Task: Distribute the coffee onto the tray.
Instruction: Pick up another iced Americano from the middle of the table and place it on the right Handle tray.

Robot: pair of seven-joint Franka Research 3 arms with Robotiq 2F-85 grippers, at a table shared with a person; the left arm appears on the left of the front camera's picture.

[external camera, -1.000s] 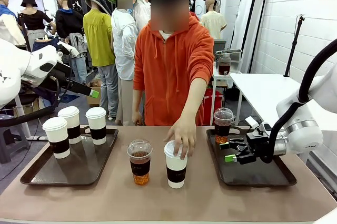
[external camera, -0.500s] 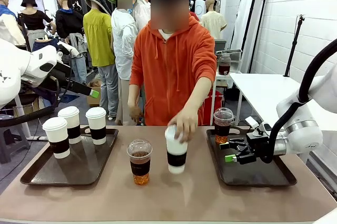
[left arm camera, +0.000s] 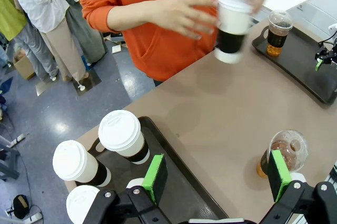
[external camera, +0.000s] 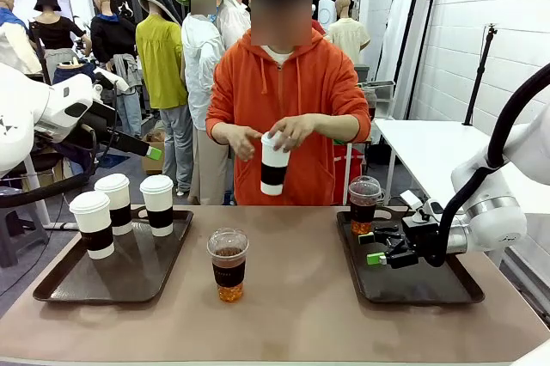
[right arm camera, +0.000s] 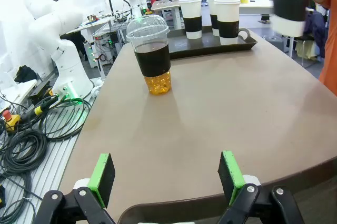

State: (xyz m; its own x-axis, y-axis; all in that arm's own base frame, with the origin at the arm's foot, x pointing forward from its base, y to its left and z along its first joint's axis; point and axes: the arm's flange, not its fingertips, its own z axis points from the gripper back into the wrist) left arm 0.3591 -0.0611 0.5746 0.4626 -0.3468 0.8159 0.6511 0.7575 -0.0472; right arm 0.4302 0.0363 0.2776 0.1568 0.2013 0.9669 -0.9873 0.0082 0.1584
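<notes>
Green pads on your right gripper (external camera: 374,247) stand wide apart and empty over the right tray (external camera: 430,293); the left gripper (left arm camera: 217,174) is wide too. The clear cup (external camera: 229,265) stands alone mid-table. Expect it thin, slippery and full, so take it gently at the dark band. The person (external camera: 279,100) holds a white cup (external camera: 274,164) up.

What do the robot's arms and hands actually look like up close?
The left arm and right arm are rounded white shells; a thick black cable arcs by the right one. The left hand and right hand are black, two-fingered, with green pads.
</notes>
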